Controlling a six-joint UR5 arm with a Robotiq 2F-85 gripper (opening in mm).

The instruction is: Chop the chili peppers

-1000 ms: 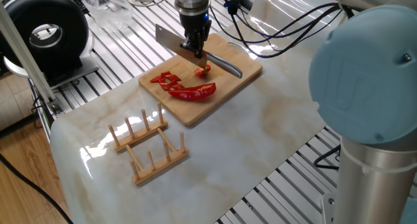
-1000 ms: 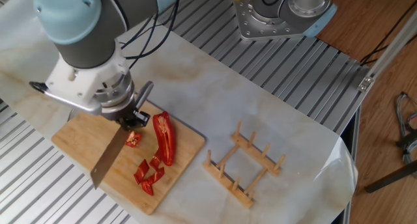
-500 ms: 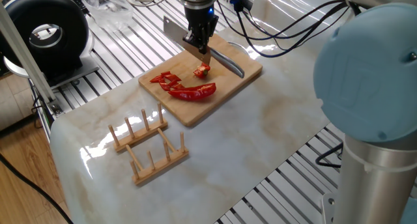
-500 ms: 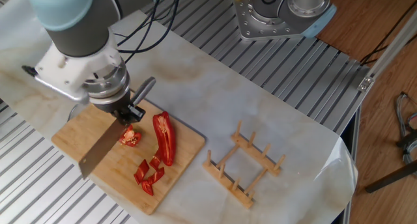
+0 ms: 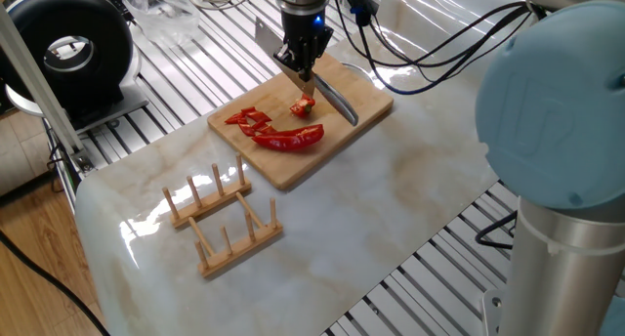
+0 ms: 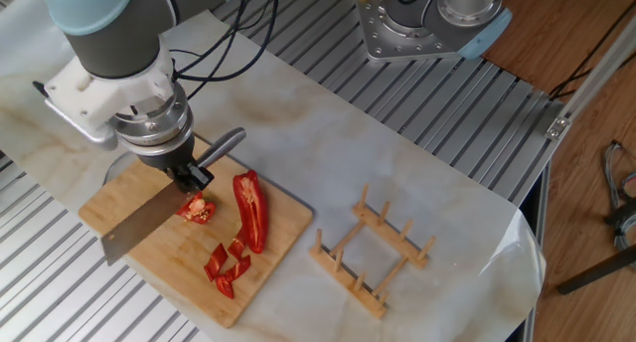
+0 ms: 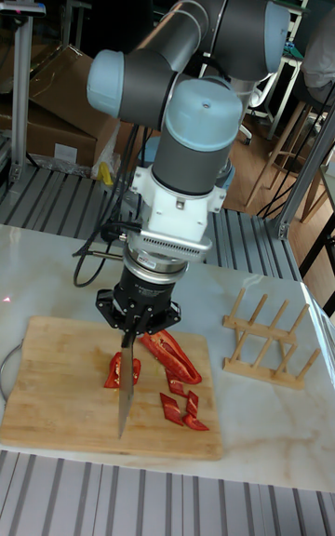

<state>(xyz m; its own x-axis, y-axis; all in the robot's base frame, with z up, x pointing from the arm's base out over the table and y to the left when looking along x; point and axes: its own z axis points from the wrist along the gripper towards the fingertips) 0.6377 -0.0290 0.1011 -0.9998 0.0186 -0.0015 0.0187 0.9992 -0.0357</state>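
Note:
A bamboo cutting board holds the chili peppers: one long curved half, a small cut piece and a few red bits. My gripper is shut on a knife, just above the small cut piece. The knife's blade lies beside the small piece, over the board. Its grey handle sticks out the other side.
A wooden dish rack stands on the marble top beside the board. A black round device and a clear plastic bag sit beyond the table. Cables trail behind the board.
My gripper has shifted and turned with the knife, swinging the blade a little, still beside the small cut piece. The peppers have stayed put.

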